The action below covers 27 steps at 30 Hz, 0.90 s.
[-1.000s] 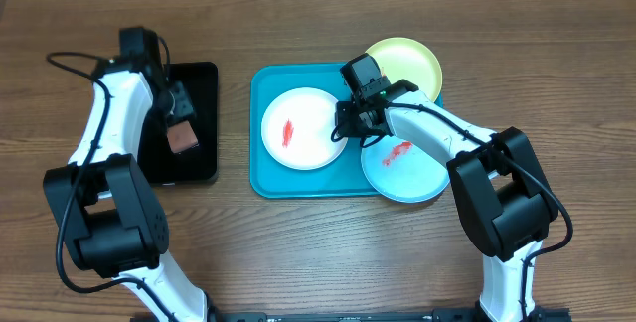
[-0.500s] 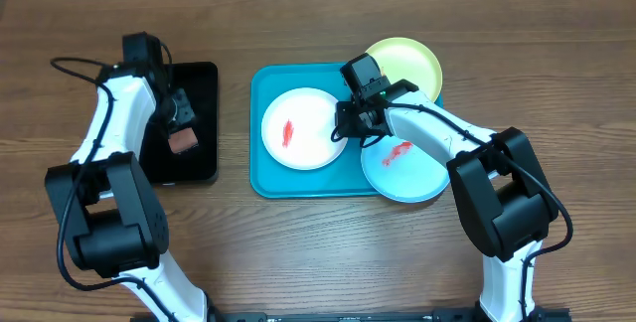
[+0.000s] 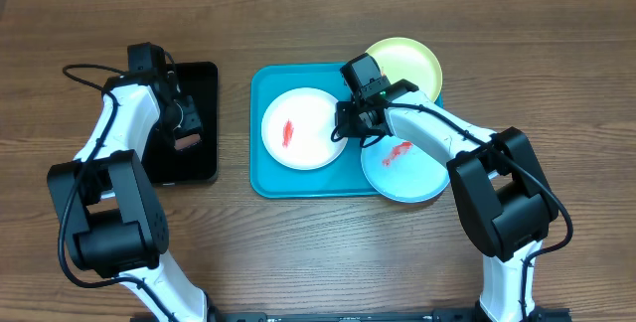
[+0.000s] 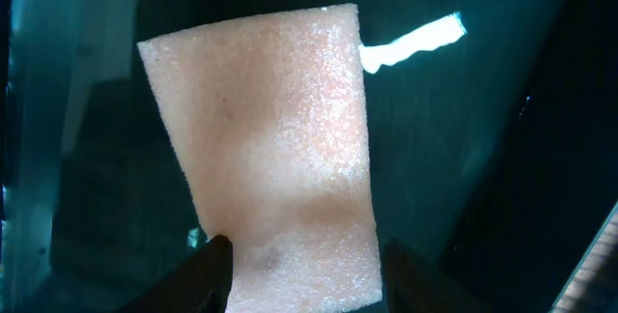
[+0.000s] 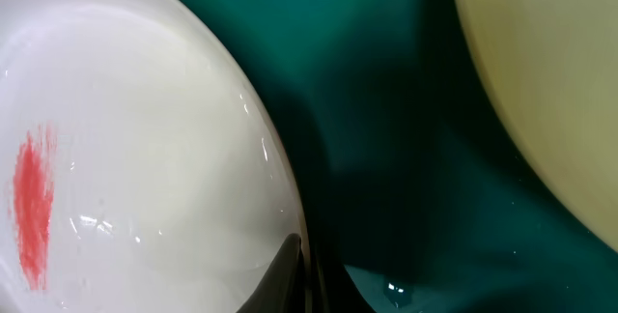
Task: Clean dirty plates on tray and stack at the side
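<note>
The turquoise tray (image 3: 260, 178) holds a white plate (image 3: 298, 128) with a red smear, a light blue plate (image 3: 412, 173) with a red smear, and a yellow-green plate (image 3: 407, 61) at the back right, partly over the rim. My right gripper (image 3: 348, 128) is shut on the white plate's right rim, as the right wrist view shows (image 5: 301, 274). My left gripper (image 3: 186, 131) is low over the black tray (image 3: 204, 79). Its open fingers (image 4: 304, 279) straddle a pink sponge (image 4: 270, 139) lying there.
The tray's floor (image 5: 386, 110) shows between the white plate (image 5: 145, 158) and the yellow-green plate (image 5: 550, 81). Bare wooden table lies in front of both trays and to the right of the turquoise one.
My left gripper has moved right and forward over the black tray and come down over the sponge, now covering it from above. The right arm and the plates have not moved.
</note>
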Tool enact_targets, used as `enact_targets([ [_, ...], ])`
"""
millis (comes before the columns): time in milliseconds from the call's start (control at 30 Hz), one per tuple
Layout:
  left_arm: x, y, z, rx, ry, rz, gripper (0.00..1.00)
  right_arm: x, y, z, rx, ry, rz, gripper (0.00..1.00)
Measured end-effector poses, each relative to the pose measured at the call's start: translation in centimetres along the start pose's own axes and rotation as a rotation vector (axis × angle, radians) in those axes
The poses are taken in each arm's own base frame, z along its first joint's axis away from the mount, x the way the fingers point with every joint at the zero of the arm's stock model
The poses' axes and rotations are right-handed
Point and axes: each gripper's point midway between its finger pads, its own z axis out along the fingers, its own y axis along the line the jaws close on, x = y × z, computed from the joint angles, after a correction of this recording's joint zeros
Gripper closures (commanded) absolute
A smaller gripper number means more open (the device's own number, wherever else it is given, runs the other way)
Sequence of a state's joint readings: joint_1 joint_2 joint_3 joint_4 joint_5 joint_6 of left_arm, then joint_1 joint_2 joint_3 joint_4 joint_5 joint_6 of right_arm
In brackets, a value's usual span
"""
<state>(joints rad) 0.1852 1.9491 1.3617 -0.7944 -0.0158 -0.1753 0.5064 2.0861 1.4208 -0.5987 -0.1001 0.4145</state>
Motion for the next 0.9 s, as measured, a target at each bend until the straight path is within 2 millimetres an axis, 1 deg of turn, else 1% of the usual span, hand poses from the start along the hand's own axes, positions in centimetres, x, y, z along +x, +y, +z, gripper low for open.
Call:
enact_targets([
  [100, 0.0, 0.3, 0.0, -0.017, 0.0, -0.001, 0.54, 0.0, 0.0, 0.0, -0.001, 0.0, 0.0, 0.96],
  [233, 0.7, 1.3, -0.1, -0.071, 0.022, -0.026, 0.68, 0.0, 0.0, 0.0, 0.0, -0.001, 0.0, 0.96],
  [333, 1.1, 1.9, -0.1, -0.105, 0.038, -0.057, 0.84, 0.0, 0.0, 0.0, 0.0, 0.0, 0.0, 0.96],
  [367, 1.3, 2.0, -0.1, -0.114, 0.043, -0.066, 0.95, 0.0, 0.0, 0.0, 0.0, 0.0, 0.0, 0.96],
  [567, 2.3, 2.6, -0.3, -0.146, 0.078, -0.106, 0.96, 0.0, 0.0, 0.0, 0.0, -0.001, 0.0, 0.96],
  [667, 2.5, 2.7, -1.1, -0.159, 0.103, -0.111, 0.96, 0.0, 0.0, 0.0, 0.0, -0.001, 0.0, 0.96],
  [733, 1.8, 2.7, -2.1, -0.159, 0.095, -0.115, 0.96, 0.0, 0.0, 0.0, 0.0, -0.001, 0.0, 0.96],
  [900, -1.1, 2.2, -5.5, -0.15, 0.035, -0.097, 0.96, 0.0, 0.0, 0.0, -0.001, 0.0, 0.0, 0.96],
])
